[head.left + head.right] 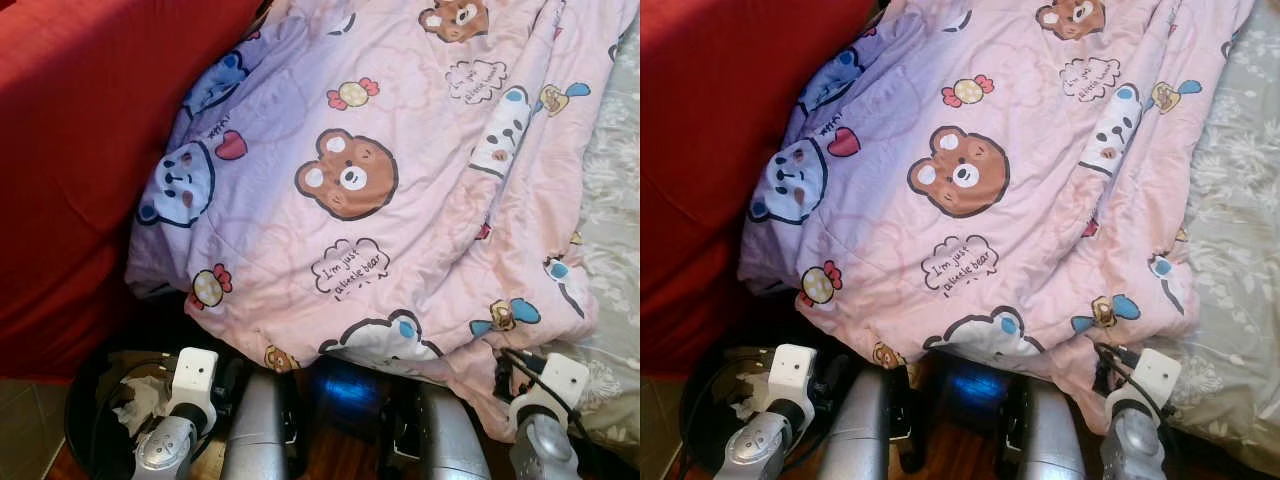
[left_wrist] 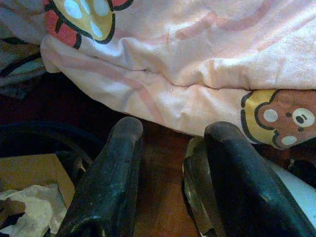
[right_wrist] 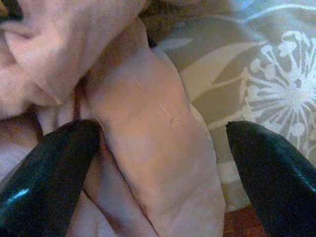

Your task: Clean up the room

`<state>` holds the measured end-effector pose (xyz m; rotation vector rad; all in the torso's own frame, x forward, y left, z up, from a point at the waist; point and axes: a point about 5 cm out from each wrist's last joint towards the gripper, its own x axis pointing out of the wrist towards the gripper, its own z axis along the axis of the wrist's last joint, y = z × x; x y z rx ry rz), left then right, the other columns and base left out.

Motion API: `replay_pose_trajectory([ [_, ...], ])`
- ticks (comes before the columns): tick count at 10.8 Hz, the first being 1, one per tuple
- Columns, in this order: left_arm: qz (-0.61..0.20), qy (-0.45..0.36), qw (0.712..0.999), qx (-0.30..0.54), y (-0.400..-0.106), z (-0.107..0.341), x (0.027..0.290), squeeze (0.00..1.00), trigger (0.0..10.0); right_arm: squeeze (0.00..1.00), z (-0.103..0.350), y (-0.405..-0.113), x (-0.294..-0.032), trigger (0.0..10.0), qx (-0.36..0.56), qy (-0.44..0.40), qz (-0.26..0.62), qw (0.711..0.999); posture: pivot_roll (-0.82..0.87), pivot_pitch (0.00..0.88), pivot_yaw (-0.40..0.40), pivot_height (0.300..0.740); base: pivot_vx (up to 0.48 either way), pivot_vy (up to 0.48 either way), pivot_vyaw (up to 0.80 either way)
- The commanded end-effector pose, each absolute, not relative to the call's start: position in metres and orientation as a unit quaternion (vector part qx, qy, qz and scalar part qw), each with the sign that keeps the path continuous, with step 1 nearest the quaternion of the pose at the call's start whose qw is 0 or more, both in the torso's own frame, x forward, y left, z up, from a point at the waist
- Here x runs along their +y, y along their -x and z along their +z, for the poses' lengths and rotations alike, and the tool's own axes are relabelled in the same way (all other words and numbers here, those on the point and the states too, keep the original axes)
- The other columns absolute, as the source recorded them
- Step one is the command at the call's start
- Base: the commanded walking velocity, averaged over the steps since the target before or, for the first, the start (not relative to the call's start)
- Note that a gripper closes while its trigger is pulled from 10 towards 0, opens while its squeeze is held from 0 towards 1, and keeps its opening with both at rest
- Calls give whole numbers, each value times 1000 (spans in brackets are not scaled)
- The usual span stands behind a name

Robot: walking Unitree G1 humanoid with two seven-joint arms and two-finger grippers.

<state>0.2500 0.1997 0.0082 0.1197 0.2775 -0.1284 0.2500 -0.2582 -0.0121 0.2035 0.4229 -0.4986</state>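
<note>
A pink blanket (image 1: 400,200) printed with cartoon bears lies rumpled across the bed, and its near edge hangs over the bedside toward me. My left gripper (image 2: 173,173) is open and low, just short of the blanket's hem (image 2: 148,98), with bare wooden floor between its fingers. My right gripper (image 3: 163,163) is open wide, and a thick fold of the blanket's edge (image 3: 148,138) lies between its fingers (image 3: 276,168) without being pinched. Both wrists (image 1: 192,378) sit at the bottom of the eye views, in front of the blanket's near edge.
A grey floral sheet (image 1: 610,200) covers the bed on the right. A large red fabric surface (image 1: 80,130) rises on the left. A black bin (image 1: 78,420) holding crumpled paper (image 2: 29,212) stands by my left arm. The floor (image 2: 163,148) is brown wood.
</note>
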Motion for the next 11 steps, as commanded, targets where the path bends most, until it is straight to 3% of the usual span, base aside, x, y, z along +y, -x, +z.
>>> replay_pose_trajectory([
  [1,-58,-67,983,160,-238,-1,206,0,10000,0,-23,-239,-258,0,235,-109,-249,933,179,382,68,635,0,0,0],
  [4,-57,-67,983,161,-236,-1,205,0,10000,0,-20,-243,-260,0,235,-106,-244,935,180,399,67,635,0,0,0],
  [11,-55,-70,983,161,-234,-1,207,0,10000,0,-35,-223,-267,0,280,-96,-258,920,204,374,69,635,0,0,0],
])
